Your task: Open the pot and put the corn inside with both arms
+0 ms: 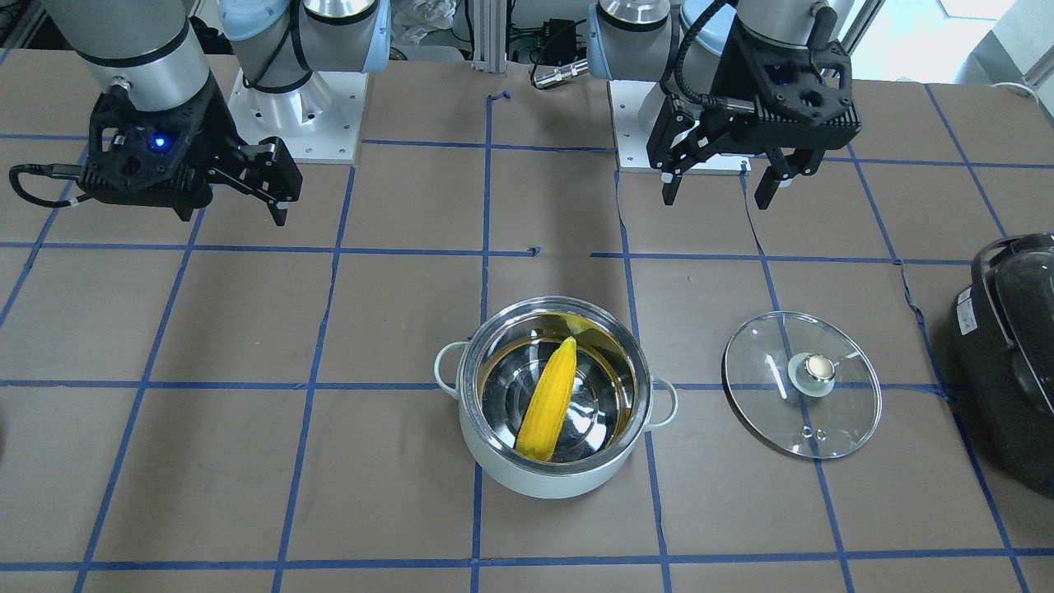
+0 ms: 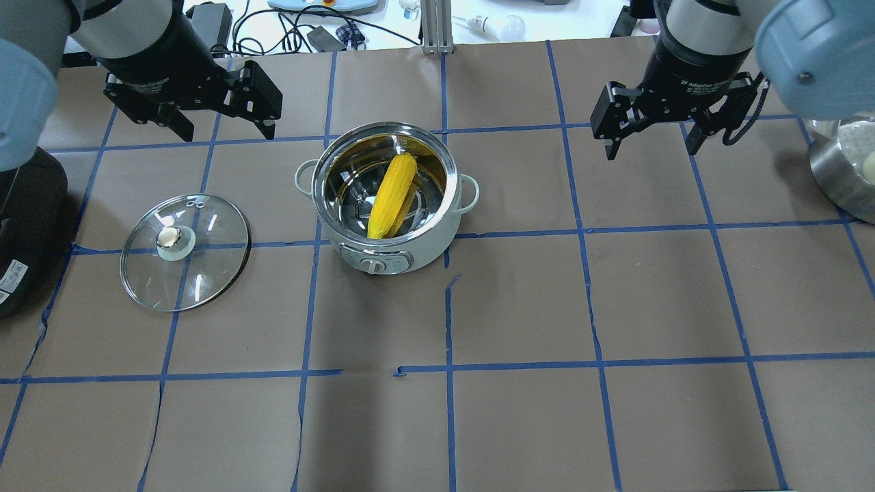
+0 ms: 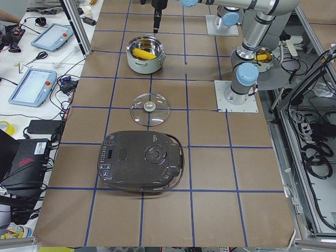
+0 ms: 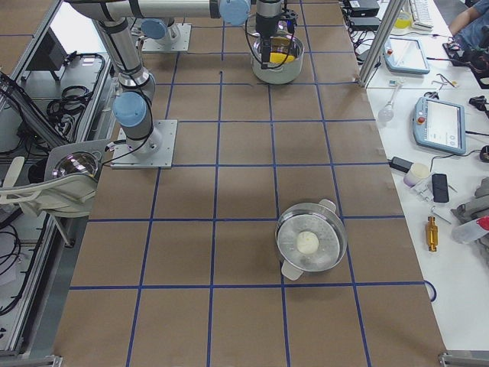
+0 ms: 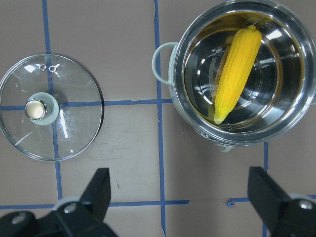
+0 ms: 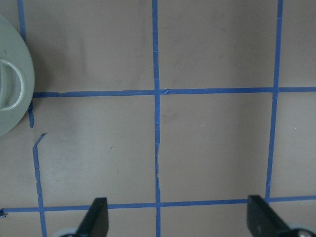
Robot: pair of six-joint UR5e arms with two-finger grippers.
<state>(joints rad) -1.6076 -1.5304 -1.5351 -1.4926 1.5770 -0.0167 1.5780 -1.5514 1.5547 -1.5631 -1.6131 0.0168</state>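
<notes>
Pot: uncovered, upright on the bench.
Corn: lying slanted inside the pot, tip against the steel wall.
Lid: flat on the bench, beside the pot but not touching.
Left hand: fingers spread, empty, raised.
Right hand: fingers spread, empty, raised.
</notes>
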